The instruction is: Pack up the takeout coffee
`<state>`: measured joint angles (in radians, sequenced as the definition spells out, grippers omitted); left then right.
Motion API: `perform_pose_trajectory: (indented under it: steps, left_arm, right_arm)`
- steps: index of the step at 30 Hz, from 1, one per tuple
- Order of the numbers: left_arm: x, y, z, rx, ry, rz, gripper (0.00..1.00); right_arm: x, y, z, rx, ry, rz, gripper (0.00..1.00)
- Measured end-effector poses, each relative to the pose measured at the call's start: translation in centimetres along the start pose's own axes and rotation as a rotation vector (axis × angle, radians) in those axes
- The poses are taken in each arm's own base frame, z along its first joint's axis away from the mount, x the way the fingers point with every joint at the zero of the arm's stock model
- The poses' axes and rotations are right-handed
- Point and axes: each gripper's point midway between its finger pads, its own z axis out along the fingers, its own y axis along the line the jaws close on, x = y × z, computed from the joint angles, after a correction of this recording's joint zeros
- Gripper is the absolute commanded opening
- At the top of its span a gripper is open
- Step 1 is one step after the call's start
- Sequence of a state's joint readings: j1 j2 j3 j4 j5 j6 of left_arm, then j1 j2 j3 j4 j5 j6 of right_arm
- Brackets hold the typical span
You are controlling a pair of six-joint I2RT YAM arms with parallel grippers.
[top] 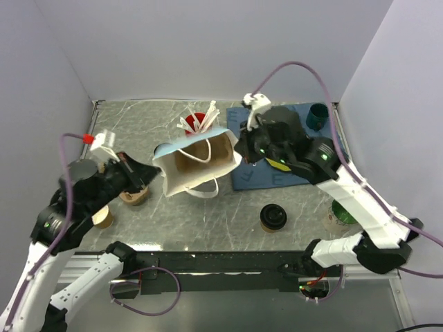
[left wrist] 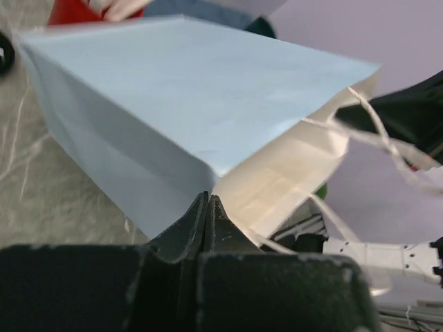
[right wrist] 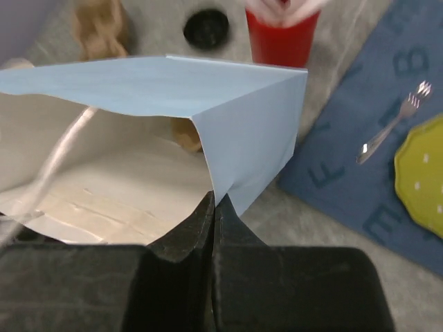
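Left gripper [top: 154,170] pinches the nine o'clock rim of the paper bag [top: 197,162]; right gripper [top: 241,149] pinches the three o'clock rim. The bag gapes open and has something brown inside. The takeout coffee [top: 273,217] stands outside at five o'clock, not yet packed.

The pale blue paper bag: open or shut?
Open: the left pincer and right pincer hold opposite rims of the pale blue paper bag apart, its inside visible from above.

Left arm [top: 82,192] and right arm [top: 356,197] angled inward, left hand [left wrist: 208,202] and right hand [right wrist: 214,202] closed.
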<state>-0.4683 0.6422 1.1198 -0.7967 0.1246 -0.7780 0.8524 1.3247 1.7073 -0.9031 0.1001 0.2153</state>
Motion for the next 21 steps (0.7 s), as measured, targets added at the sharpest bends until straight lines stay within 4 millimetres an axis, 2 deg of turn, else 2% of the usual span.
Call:
perform_pose_trajectory:
  steps: [1,3,5,9,12,15,18,20,21]
  left_arm:
    - [-1.4,-1.1,-0.5,0.030,-0.047,0.010,0.01]
    - [-2.1,-1.6,-1.1,0.067,-0.105,0.020,0.01]
    - [-0.5,-0.2,-0.9,0.059,-0.087,0.014,0.01]
    - [4.7,4.6,1.4,-0.073,0.076,-0.023,0.01]
    - [4.9,4.9,1.8,-0.101,0.103,-0.017,0.01]
    - [3.6,4.4,1.3,-0.116,0.087,0.019,0.01]
    - [0.2,1.9,-0.2,-0.081,0.001,0.061,0.01]
    - [-1.3,0.8,-0.9,-0.049,-0.064,0.068,0.01]
    - [-1.4,0.6,-1.3,-0.029,-0.086,0.065,0.01]
  right_arm:
    - [-0.7,0.1,-0.6,-0.007,-0.038,0.012,0.00]
    - [0.1,-0.1,-1.4,-0.018,-0.074,0.043,0.00]
    - [3.0,-0.4,-0.8,-0.025,-0.040,0.077,0.00]
    - [9.1,-0.7,1.5,-0.009,0.136,0.115,0.00]
    - [11.6,-0.7,4.3,0.018,0.254,0.105,0.00]
    - [11.3,-0.7,4.7,0.018,0.261,0.090,0.00]
    - [8.6,-0.2,3.4,-0.016,0.164,0.087,0.00]
    - [7.1,0.1,2.3,-0.037,0.095,0.094,0.00]
    - [6.4,0.2,1.7,-0.050,0.054,0.099,0.00]
